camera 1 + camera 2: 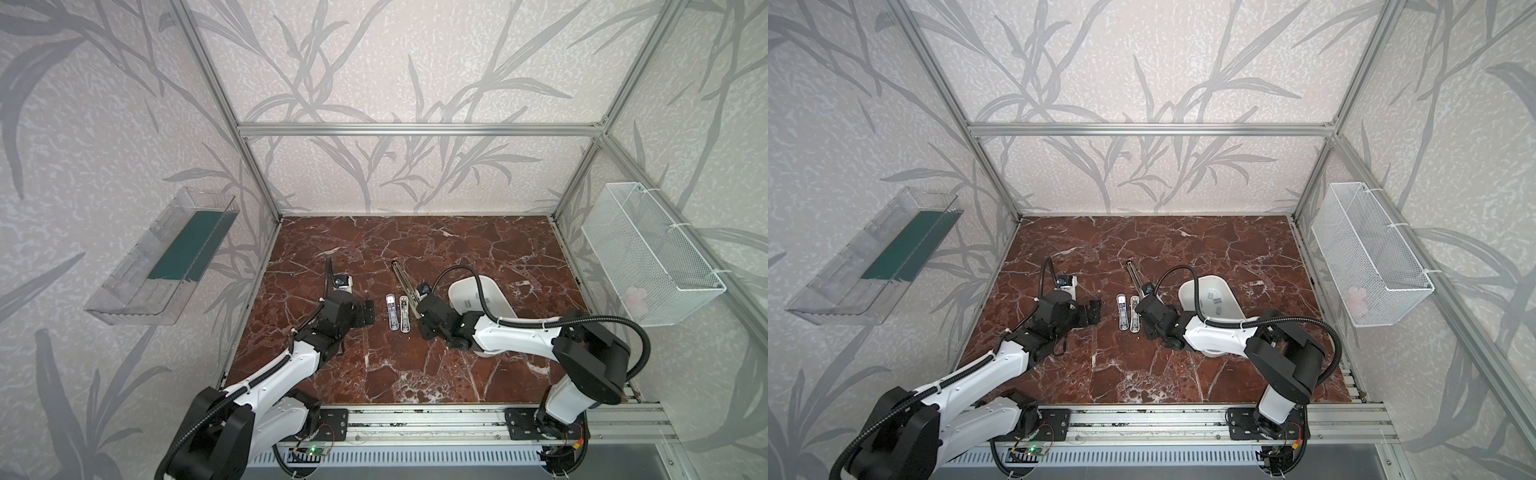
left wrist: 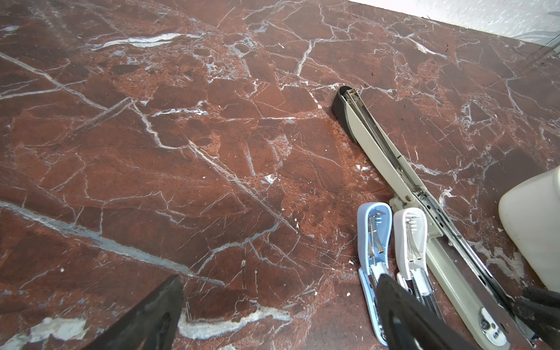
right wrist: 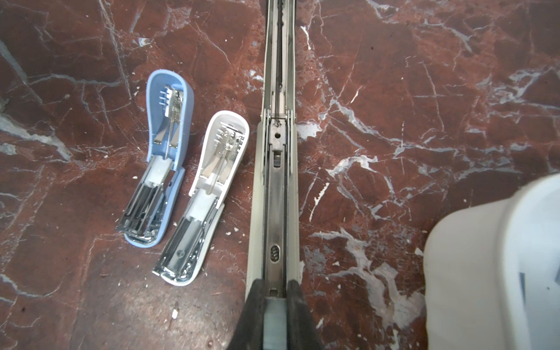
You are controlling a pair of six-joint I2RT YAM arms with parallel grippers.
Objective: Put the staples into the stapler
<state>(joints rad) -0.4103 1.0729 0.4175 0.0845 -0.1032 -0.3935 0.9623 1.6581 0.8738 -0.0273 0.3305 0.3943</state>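
A long beige stapler (image 3: pixel 275 181) lies opened flat on the marble table, also seen in both top views (image 1: pixel 402 278) (image 1: pixel 1134 277). My right gripper (image 3: pixel 274 288) is shut on a flat grey strip of staples (image 3: pixel 274 318), held over the near end of the stapler's metal channel. More staples (image 1: pixel 1211 296) lie in the white tray (image 1: pixel 1187 291). My left gripper (image 2: pixel 280 277) stands open well above the table, to the left of a small blue stapler (image 2: pixel 372 236).
A small white stapler (image 3: pixel 209 194) lies open between the blue stapler (image 3: pixel 163 157) and the long one. The white tray (image 1: pixel 496 299) sits under my right arm. A clear bin (image 1: pixel 162 257) hangs on the left wall and a wire basket (image 1: pixel 652 253) on the right wall.
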